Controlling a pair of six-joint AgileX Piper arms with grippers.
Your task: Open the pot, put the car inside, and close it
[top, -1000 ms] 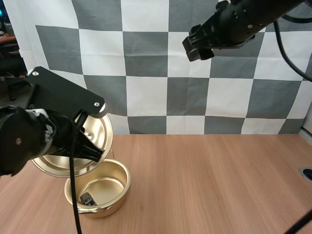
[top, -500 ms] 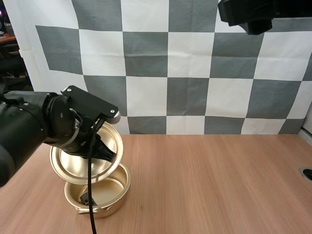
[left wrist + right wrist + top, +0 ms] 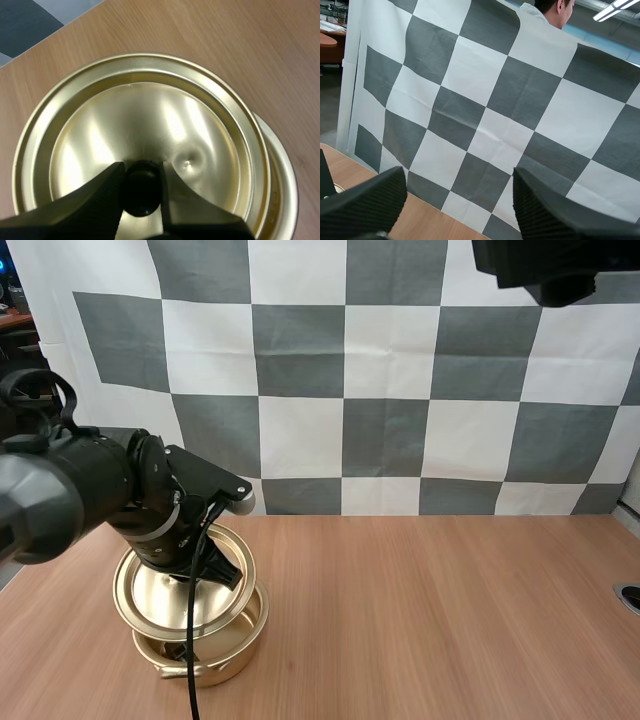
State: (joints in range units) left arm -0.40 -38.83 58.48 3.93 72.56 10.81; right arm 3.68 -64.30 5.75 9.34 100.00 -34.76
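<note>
Since the earlier frames, the lid has come down from a raised, steeply tilted position to a still tilted one, off-centre over the pot. The right arm has withdrawn high above the bench.

The left pincer is clamped on the lid's black knob, one finger on each side. The right pincer is spread wide and holds nothing.

The car lay inside the pot in the earlier frames. The lid now covers most of the pot mouth, so the car cannot be made out with confidence.

The step in hand is closing the pot. The lid is not yet centred. In the left wrist view a crescent of pot rim shows beyond one edge of the lid. In the high view the lid overhangs the pot toward the left arm's side. Whether the lid already touches the rim cannot be told.

To seat it well, judged from this:
- Shift the lid sideways until the crescent disappears evenly.
- Level the lid before lowering it.
- Lower it slowly, so that it does not push the pot across the bench.
- Release the knob only when the lid sits flat all round.
</note>
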